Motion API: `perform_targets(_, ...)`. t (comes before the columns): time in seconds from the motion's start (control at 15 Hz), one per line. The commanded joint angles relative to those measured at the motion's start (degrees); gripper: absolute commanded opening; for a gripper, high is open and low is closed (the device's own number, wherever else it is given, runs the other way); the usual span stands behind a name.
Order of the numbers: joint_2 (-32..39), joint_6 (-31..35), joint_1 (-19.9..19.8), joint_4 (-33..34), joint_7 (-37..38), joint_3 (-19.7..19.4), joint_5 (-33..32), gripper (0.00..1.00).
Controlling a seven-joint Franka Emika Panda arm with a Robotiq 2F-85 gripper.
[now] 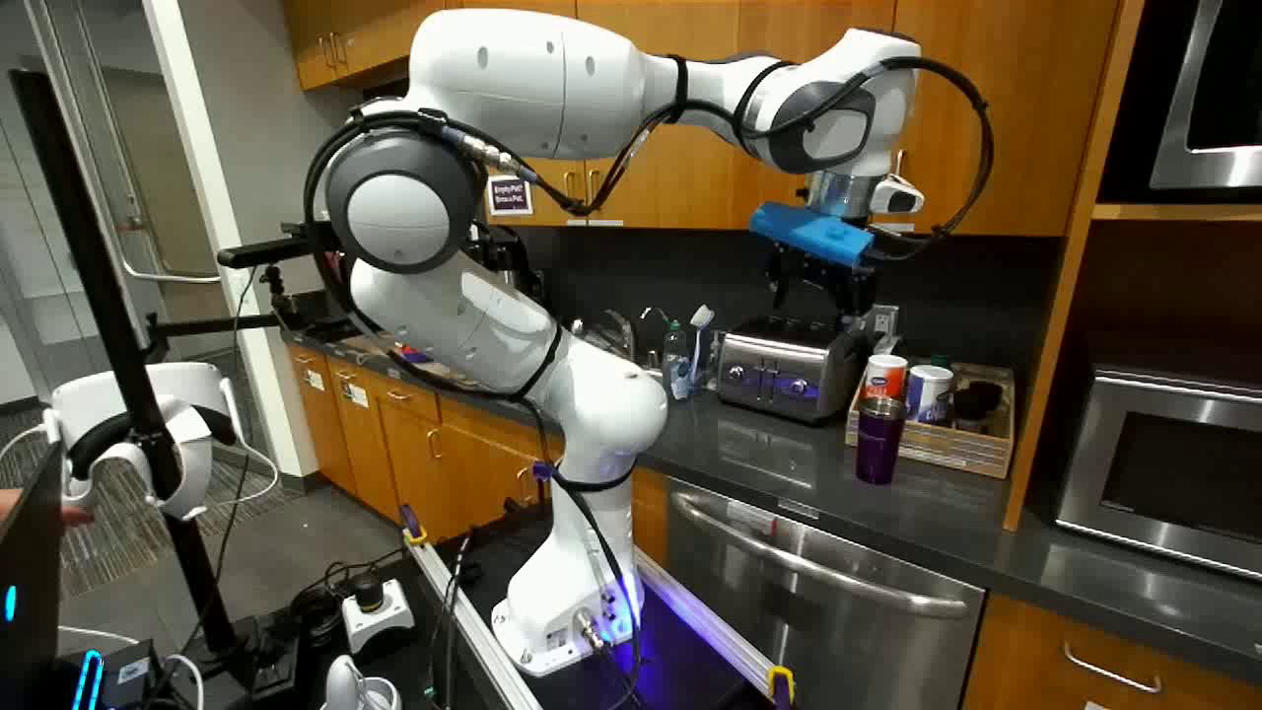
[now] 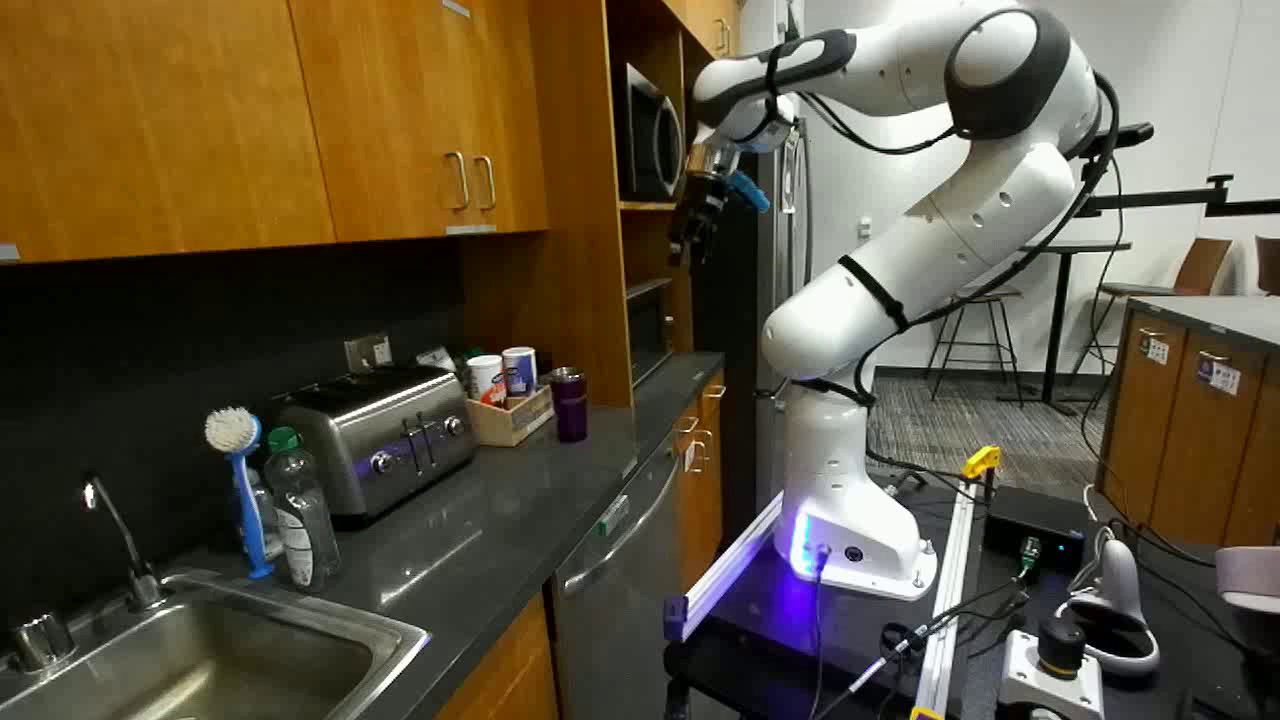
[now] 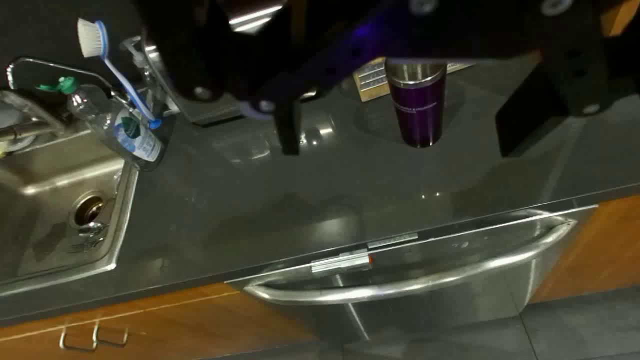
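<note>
Presently, bench [image 3: 325,187]: dark and glossy.
Arm [image 1: 518,84]: arched high; the step in hand looks like positioning, short of any contact.
Toaster [image 2: 400,445]: steel, toward the bench's rear.
Wooden box [image 1: 951,446]: beside the toaster, holding canisters [image 2: 486,376].
Jaws: spread wide and empty well above the bench, though exactly which spot they overhang is hard to judge.
Purple tumbler [image 3: 420,110]: upright just in front of the wooden box, framed between the jaws in the wrist view; a move to it would call for centring, then a descent.

Wrist view: toaster [image 3: 214,110] mostly hidden behind claw [image 3: 398,145]; sink [image 3: 123,215] cut off; tumbler [image 3: 421,122] lettering [image 3: 416,108] blurred.
</note>
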Motion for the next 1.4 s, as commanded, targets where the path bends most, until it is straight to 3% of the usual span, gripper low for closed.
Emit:
perform_targets(0.0,0.4,-0.1,-1.1,0.1,-0.7,0.7,0.7,1.0)
perform_targets(1.33,1.0,-0.1,-0.9,0.1,0.0,1.3,1.2,1.0)
